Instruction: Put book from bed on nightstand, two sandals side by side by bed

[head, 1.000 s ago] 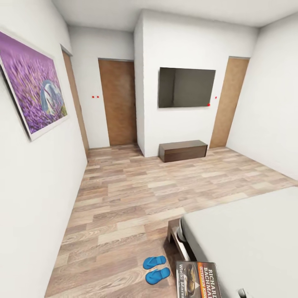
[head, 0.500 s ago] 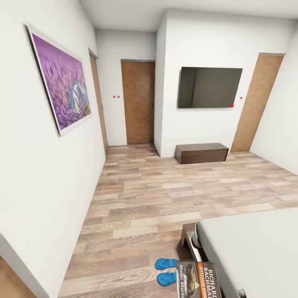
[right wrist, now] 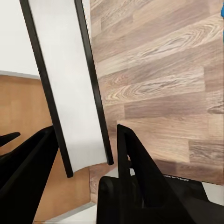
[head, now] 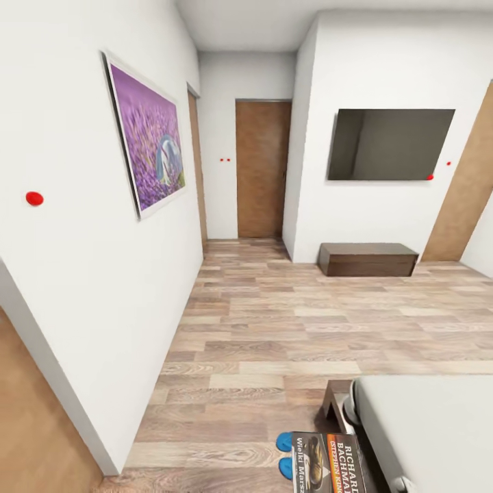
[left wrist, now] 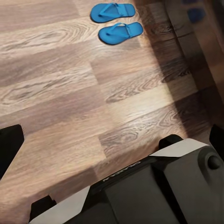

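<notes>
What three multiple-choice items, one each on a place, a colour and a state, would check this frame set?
1. Where do the sandals lie?
A. On the mattress
B. Side by side on the wood floor
C. On the low cabinet

2. What colour are the sandals?
A. Red
B. Green
C. Blue

3. How is the left gripper?
A. Open, nothing between its fingers
B. Shut on a sandal
C. Shut on a cup

Answers:
1 B: the left wrist view shows both resting on the planks, next to each other.
2 C: both are bright blue.
3 A: its fingers stand wide apart with only bare floor between them.
</notes>
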Controlling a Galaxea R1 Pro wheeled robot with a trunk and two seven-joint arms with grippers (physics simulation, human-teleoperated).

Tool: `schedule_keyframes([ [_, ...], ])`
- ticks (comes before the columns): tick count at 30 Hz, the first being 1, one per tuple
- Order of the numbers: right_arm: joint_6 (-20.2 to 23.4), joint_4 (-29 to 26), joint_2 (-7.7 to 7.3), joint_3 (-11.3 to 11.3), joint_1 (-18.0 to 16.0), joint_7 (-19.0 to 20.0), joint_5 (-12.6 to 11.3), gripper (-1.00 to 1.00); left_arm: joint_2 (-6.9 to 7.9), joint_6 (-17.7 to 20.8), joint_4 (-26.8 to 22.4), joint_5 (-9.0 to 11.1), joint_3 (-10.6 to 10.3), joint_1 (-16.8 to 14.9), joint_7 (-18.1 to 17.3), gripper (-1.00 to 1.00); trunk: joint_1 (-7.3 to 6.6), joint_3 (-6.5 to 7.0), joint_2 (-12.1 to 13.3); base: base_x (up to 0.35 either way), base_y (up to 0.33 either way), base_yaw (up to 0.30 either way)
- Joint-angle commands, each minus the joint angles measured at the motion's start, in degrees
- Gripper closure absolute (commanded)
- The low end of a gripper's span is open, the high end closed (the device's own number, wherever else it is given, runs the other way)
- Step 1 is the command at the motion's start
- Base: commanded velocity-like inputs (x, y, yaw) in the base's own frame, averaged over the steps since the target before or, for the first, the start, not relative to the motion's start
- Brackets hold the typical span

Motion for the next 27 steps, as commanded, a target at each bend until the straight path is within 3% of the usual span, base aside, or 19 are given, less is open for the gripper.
schedule_keyframes([
  [1,0.6,-0.1,-0.03,0.0,0.0,0.2,-0.7,1.0,0.0,-0.2,0.1,0.6,-0.5,-0.1,-0.1,-1.0,0.04,-0.13,-0.1,0.0,0.0,0.292],
  [22,0.6,-0.1,-0.03,0.0,0.0,0.2,-0.7,1.0,0.0,-0.2,0.1,0.6,-0.5,-0.1,-0.1,-1.0,0.04,-0.13,-0.1,0.0,0.0,0.29],
  [27,0.6,-0.1,-0.03,0.0,0.0,0.2,-0.7,1.0,0.0,-0.2,0.1,0.6,-0.5,-0.1,-0.1,-1.0,0.04,-0.13,-0.1,0.0,0.0,0.106],
])
